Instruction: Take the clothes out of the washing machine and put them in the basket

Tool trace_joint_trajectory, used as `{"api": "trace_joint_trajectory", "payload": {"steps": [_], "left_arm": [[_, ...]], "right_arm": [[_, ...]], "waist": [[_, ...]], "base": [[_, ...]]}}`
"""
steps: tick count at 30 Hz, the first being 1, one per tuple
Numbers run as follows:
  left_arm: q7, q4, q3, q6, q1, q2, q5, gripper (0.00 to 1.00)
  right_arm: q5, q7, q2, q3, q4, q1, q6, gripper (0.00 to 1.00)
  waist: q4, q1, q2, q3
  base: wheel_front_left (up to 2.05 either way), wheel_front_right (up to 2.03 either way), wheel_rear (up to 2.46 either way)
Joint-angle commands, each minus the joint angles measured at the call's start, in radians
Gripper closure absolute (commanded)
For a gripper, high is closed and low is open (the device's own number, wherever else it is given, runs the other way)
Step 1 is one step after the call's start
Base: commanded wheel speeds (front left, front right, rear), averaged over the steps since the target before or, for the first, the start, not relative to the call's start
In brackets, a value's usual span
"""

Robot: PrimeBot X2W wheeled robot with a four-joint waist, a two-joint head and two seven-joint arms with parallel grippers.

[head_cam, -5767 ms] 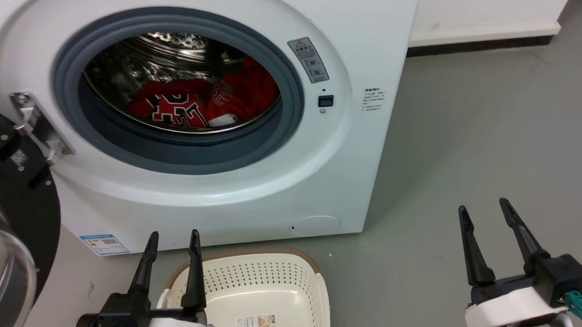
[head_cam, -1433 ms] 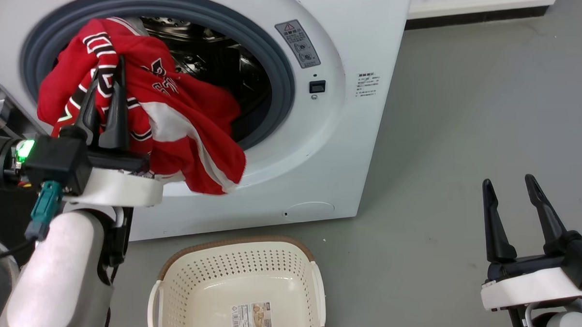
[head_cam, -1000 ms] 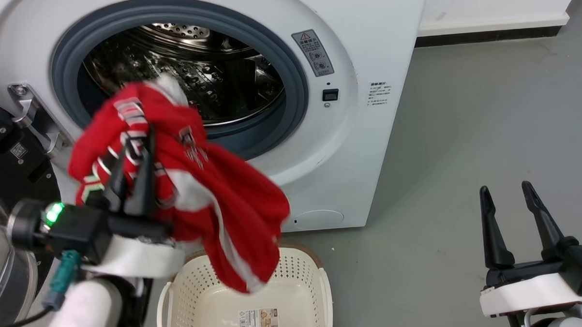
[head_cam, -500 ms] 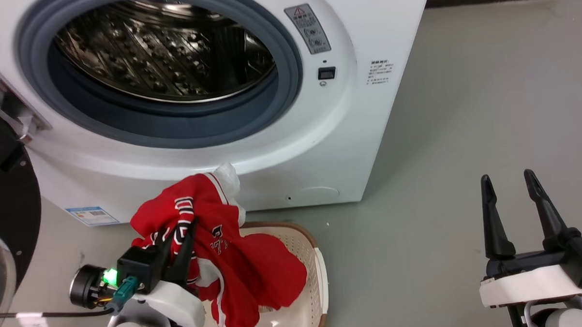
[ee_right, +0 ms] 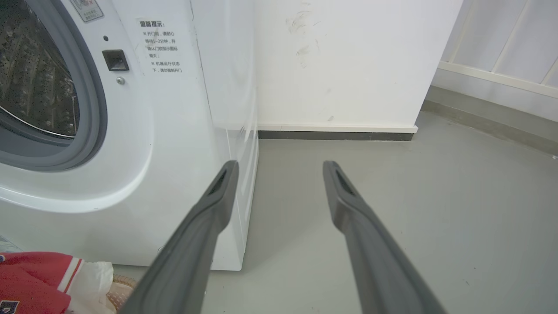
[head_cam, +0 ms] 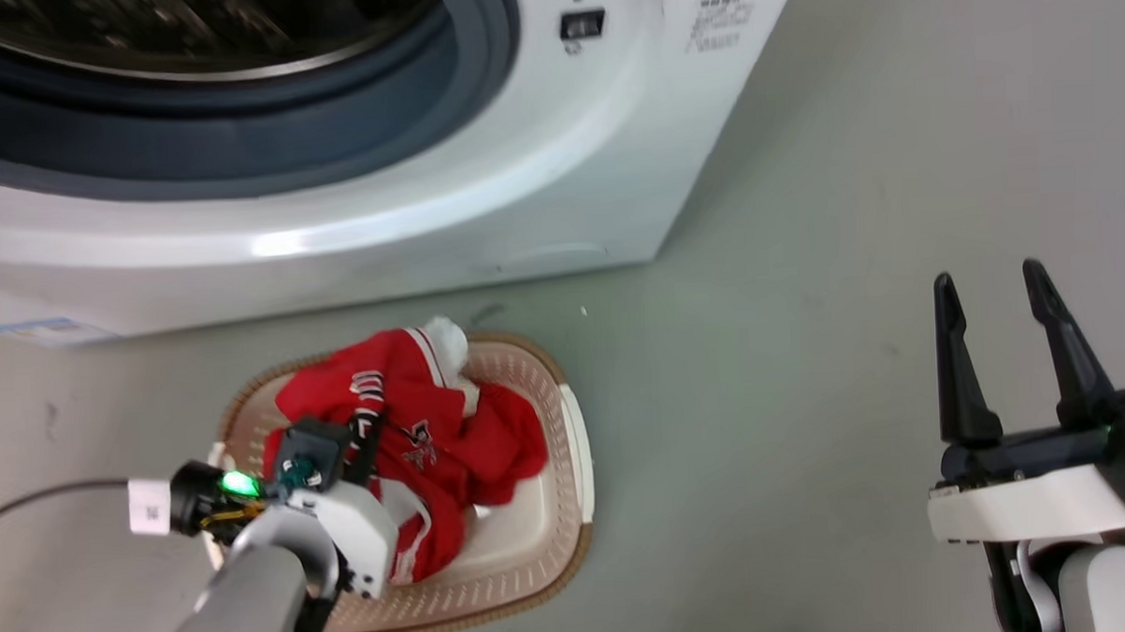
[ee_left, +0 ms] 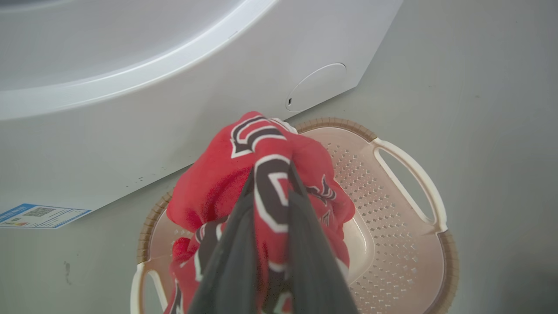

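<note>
The red clothes [head_cam: 426,424] with black-and-white lettering lie bunched in the cream basket [head_cam: 567,447] on the floor before the white washing machine [head_cam: 381,201]. My left gripper [head_cam: 365,433] reaches down into the basket, shut on the clothes. In the left wrist view its fingers [ee_left: 301,235] pinch a fold of the clothes [ee_left: 270,183] above the basket [ee_left: 409,244]. My right gripper [head_cam: 992,287] hangs open over bare floor at the right, well away from the basket. In the right wrist view its fingers [ee_right: 218,205] stand wide apart beside the washing machine [ee_right: 174,144], with the clothes [ee_right: 35,279] at the lower left.
The grey gasket [head_cam: 331,128] of the machine's opening fills the top left of the head view. A blue label [head_cam: 39,330] sits low on the machine's front. Grey floor stretches to the right. A white wall [ee_right: 348,65] with a dark skirting stands behind the machine.
My left gripper has sunk lower with the clothes, which now rest in the basket. The head camera has tilted down, so the drum has slid partly out of the top. The right gripper stays open.
</note>
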Motion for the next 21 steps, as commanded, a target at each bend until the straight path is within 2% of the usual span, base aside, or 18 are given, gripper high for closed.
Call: {"api": "trace_joint_trajectory", "payload": {"steps": [1, 12, 16, 21], "left_arm": [[-0.007, 0.015, -0.001, -0.005, -0.027, -0.003, 0.005, 1.00], [-0.014, 0.270, -0.005, -0.025, -0.236, 0.003, 0.025, 1.00], [-0.015, 0.352, -0.004, -0.009, -0.282, 0.020, 0.033, 1.00], [-0.016, 0.425, 0.023, 0.002, -0.336, 0.006, 0.007, 1.00]], "right_arm": [[0.000, -0.002, 0.002, 0.002, -0.006, -0.019, -0.001, 0.00], [0.044, -0.002, 0.002, 0.028, -0.024, -0.090, -0.001, 0.00], [0.064, -0.002, 0.002, 0.029, -0.025, -0.108, -0.001, 0.00], [0.085, -0.002, 0.002, 0.043, -0.032, -0.128, -0.001, 0.00]], "waist": [[-0.036, -0.0002, 0.0000, 0.071], [-0.108, -0.0002, 0.0000, 0.272], [-0.134, -0.0002, 0.0000, 0.322], [-0.149, -0.0002, 0.0000, 0.369]], "base": [[0.00, 0.00, 0.00], [0.00, 0.00, 0.00], [0.00, 0.00, 0.00], [0.00, 0.00, 0.00]]}}
